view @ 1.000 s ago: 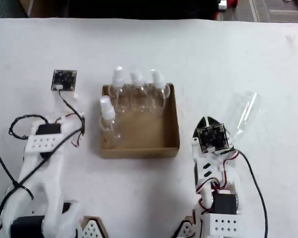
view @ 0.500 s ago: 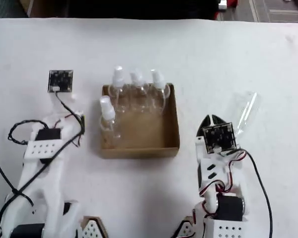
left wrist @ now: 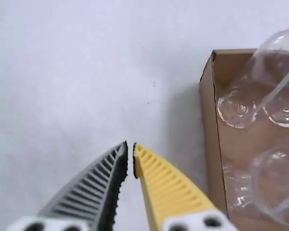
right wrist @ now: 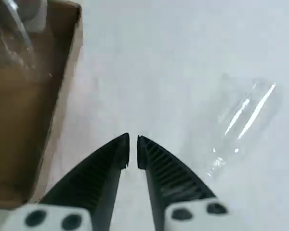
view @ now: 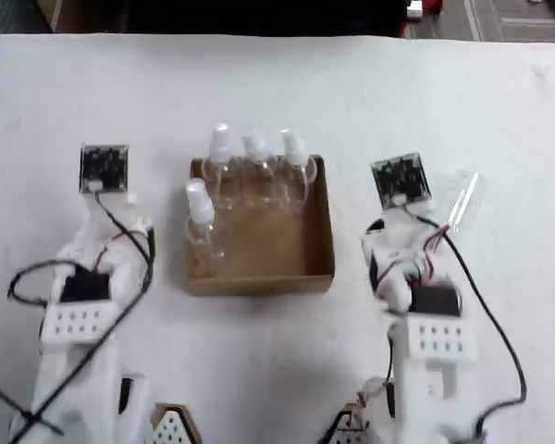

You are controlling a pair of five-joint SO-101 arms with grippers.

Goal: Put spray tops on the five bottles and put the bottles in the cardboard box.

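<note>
Inside cardboard box [view: 328, 222], four clear capped bottles [view: 256, 176] upright; fifth bottle [right wrist: 241, 120] lies outside. Ribbed jaws both nearly closed, empty.

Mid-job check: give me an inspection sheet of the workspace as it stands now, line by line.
Surface: white table, no spills seen.
Job's things: cardboard box mid-table. Four capped bottles stand inside it: three bottles along the far wall, one bottle by the wall nearest the left arm. The fifth bottle lies on its side on the table, apart from the box, near the right arm; cannot tell whether it has a top.
Clutter: nothing seen.
Grippers: left gripper shut, empty, over the table beside the box. Right gripper shut, empty, between the box and the fifth bottle.
Cables: black cables run along both arms, off the box.
Surroundings: dark floor past the far edge.
</note>
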